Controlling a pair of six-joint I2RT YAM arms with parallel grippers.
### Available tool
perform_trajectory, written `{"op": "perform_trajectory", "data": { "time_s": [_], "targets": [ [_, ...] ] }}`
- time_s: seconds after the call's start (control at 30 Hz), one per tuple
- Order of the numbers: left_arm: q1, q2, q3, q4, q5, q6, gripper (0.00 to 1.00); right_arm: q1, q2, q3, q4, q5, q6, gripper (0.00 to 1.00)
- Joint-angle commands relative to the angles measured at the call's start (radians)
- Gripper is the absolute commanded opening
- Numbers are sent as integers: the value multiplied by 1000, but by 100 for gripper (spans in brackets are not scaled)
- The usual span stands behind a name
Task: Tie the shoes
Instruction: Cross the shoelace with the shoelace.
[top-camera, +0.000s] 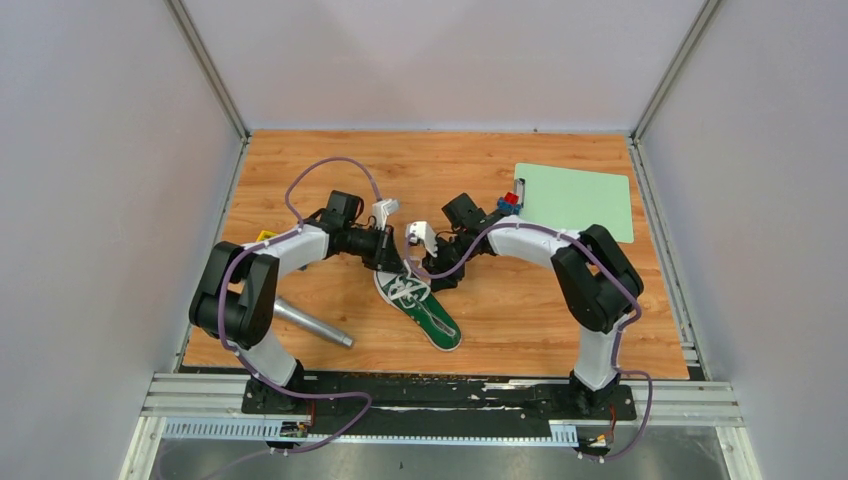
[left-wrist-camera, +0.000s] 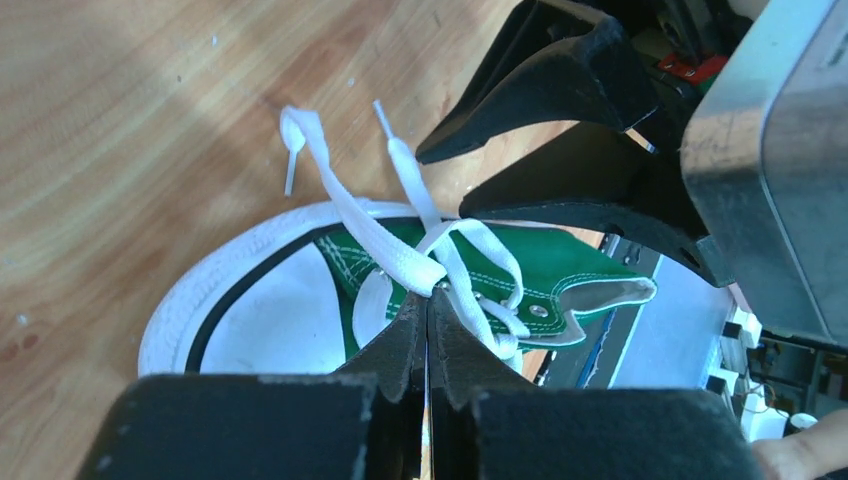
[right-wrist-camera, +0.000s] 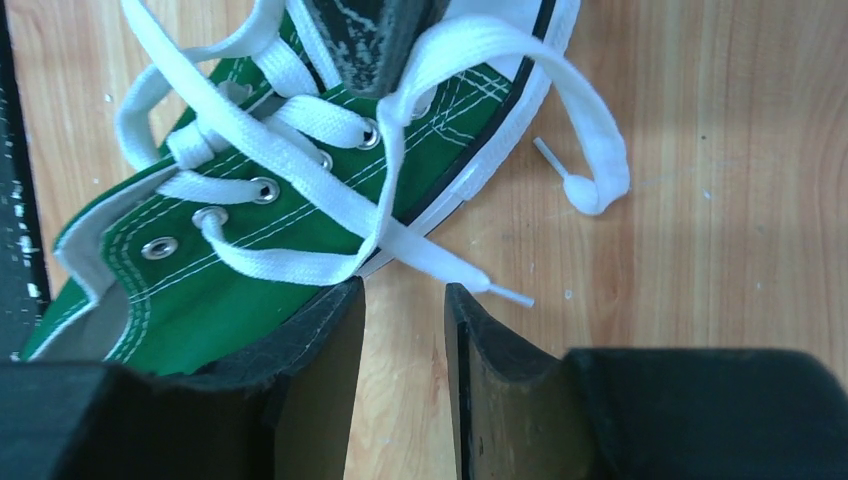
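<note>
Green sneaker sits in the middle of the worktop, heel nearest, toe pointing far-left. Over its lacing the left fingers are pinched shut on one white lace, so I'd keep that taut. The right fingers are half-spread, holding nothing, with the other lace's loose end just beyond them. Honestly: slide forward, straddle it a bit back from the tip, then close.

Hidden from us
The lace is lost inside the left gripper.
</note>
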Motion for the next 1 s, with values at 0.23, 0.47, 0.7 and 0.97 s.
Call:
{"op": "perform_trajectory", "data": {
  "time_s": [0.23, 0.47, 0.7, 0.97],
  "targets": [
    [-4, 4, 5, -38, -42, 44, 0, 27, 105, 78, 57, 33, -103, 22],
    [-4, -22, 23, -55, -43, 73, 0, 1, -40, -29, 44, 114, -152, 0],
    [-42, -32, 39, -47, 17, 91, 0, -27, -198, -59, -44, 31, -75, 0],
    [-63, -46, 116, -154, -130, 168, 0, -16, -147, -70, 39, 110, -100, 30]
  ]
}}
